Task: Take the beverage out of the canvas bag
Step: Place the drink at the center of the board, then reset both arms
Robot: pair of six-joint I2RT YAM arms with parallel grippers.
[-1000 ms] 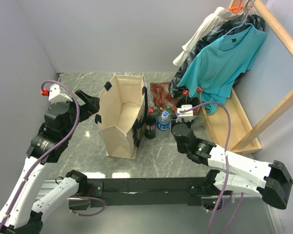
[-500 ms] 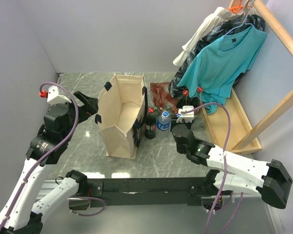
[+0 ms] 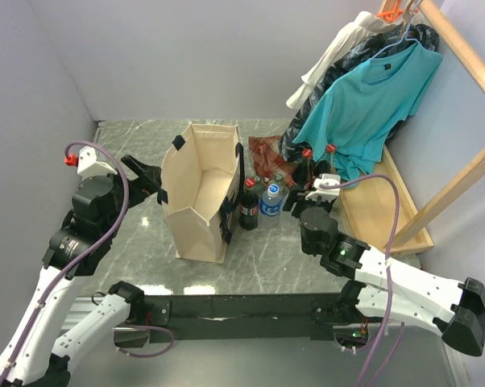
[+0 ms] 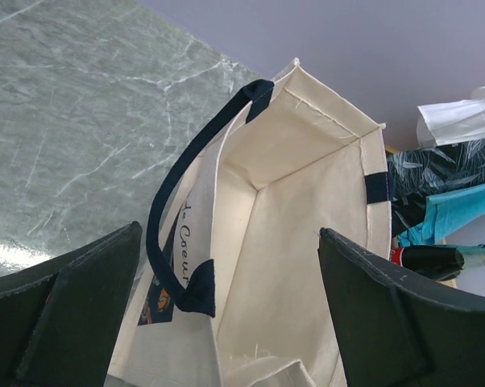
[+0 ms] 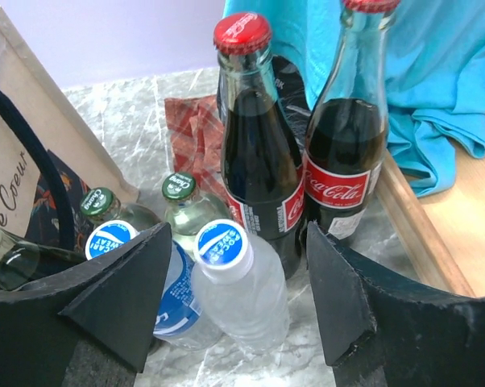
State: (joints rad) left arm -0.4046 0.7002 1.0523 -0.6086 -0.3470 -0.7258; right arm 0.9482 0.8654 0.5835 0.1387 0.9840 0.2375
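Bag [image 3: 201, 193] upright on grey marble bench [image 3: 130, 242], pale walls behind.
Right of bag: bottles [image 3: 263, 200], hanging shirt [image 3: 371, 97]. Left hand [image 3: 155, 184], at bag's left, and right hand [image 5: 236, 242], at bottles, both wide, holding nothing.

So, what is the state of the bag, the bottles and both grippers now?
canvas bag: upright, mouth open, nothing seen inside.
cola bottles: upright, capped.
water bottles: upright, capped, outside the bag.
left gripper: open, empty.
right gripper: open, one water bottle between its jaws.
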